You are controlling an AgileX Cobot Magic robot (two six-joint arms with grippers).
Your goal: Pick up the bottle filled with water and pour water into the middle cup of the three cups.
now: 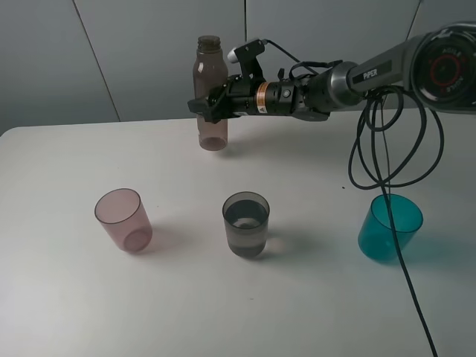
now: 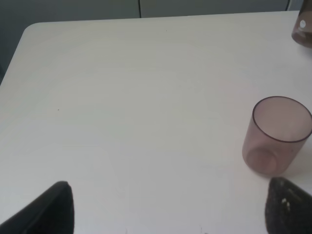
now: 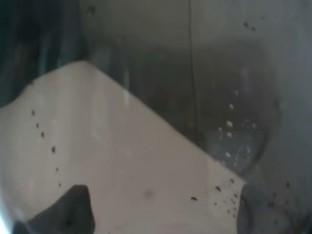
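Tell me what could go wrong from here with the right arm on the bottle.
1. The black cable hanging from the right arm runs over the teal cup in the high view; an arm move might snag or tip it.
2. The bottle is uncapped and clamped mid-body by the right gripper; a slip could spill any water inside.
3. The grey middle cup seems to hold water already; a bump would spill it.
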